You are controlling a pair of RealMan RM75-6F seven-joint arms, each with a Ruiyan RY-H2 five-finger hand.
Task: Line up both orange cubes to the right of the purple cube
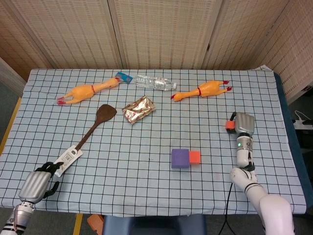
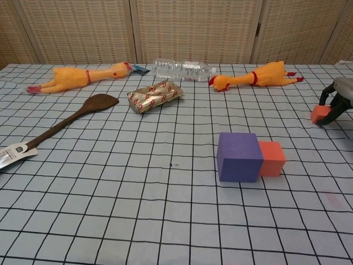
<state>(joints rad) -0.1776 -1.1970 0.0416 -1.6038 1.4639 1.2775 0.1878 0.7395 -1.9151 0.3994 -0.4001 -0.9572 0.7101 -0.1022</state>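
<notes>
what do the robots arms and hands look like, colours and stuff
Both hands are metallic silver-grey on the back with black fingers. The right hand sits on a slim silver-grey wrist section with a small green light, joined to a glossy white rounded arm with a black cable beside it. The left hand has the same silver shell; little of its arm shows.

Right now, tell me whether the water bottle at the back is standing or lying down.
Lying down. The water bottle rests on its side along the tablecloth, its length running left to right between the two rubber chickens.
</notes>
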